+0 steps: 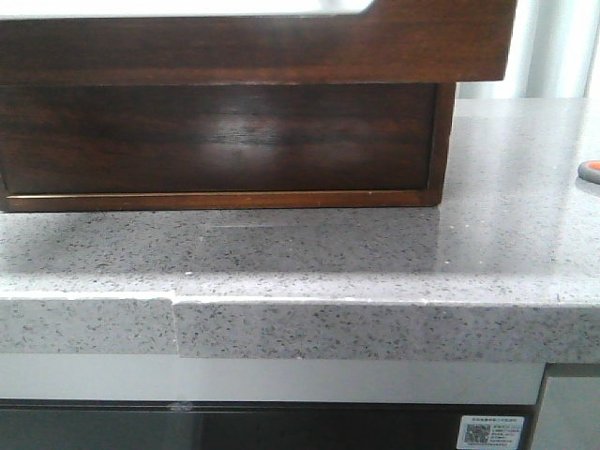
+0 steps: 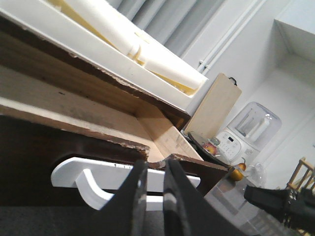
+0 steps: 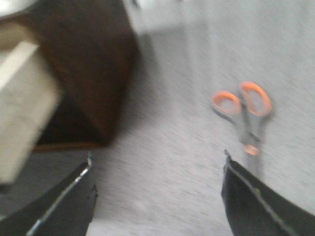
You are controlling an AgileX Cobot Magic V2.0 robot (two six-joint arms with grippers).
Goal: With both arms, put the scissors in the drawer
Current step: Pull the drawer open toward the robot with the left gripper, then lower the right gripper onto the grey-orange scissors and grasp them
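The drawer [image 1: 253,47] juts out over the counter at the top of the front view, dark brown with a white strip on top. In the left wrist view my left gripper [image 2: 156,169] has its fingers almost together, pinched at the chipped rim of the dark drawer front [image 2: 39,147], above a white handle piece [image 2: 93,177]. Light wood shows inside. The scissors [image 3: 243,110], orange-handled, lie on the counter ahead of my right gripper [image 3: 157,157], nearer one finger. That gripper is wide open and empty. Only a handle tip of the scissors [image 1: 591,170] shows in the front view.
The dark cabinet body [image 1: 216,141] stands on the speckled grey counter [image 1: 300,253], whose front edge [image 1: 300,314] is near. A white tray [image 2: 74,34] sits above the drawer. A wooden board [image 2: 214,110], a white appliance [image 2: 241,135] and a pear [image 2: 237,173] stand behind.
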